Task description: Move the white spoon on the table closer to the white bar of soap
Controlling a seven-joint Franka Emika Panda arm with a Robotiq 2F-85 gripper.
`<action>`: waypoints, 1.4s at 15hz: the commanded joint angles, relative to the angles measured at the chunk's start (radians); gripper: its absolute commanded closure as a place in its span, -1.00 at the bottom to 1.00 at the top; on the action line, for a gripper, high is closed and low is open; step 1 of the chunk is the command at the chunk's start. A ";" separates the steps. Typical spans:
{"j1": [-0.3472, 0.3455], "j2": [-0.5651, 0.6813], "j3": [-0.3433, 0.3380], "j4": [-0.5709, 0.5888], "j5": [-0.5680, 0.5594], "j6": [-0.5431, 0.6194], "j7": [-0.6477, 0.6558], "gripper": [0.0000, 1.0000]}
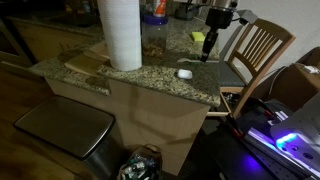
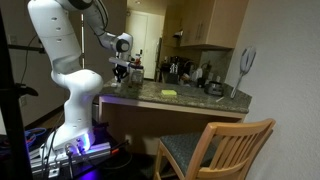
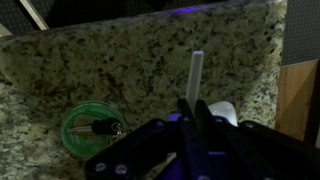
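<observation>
Grips the white spoon [image 3: 196,72] in a narrowed pincer [image 3: 193,106], wrist view centre. Hovers over the worktop [image 1: 150,72], upper right of the white bar of soap [image 1: 184,72].

I'm working in a home kitchen: a speckled granite table [image 1: 150,72] carries a paper towel roll [image 1: 121,35]. I see wall cabinets [image 2: 205,22] behind it and a wooden chair [image 2: 190,148] drawn up alongside.
</observation>
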 commanded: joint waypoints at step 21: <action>0.020 0.104 0.035 0.012 -0.106 0.082 0.107 -0.69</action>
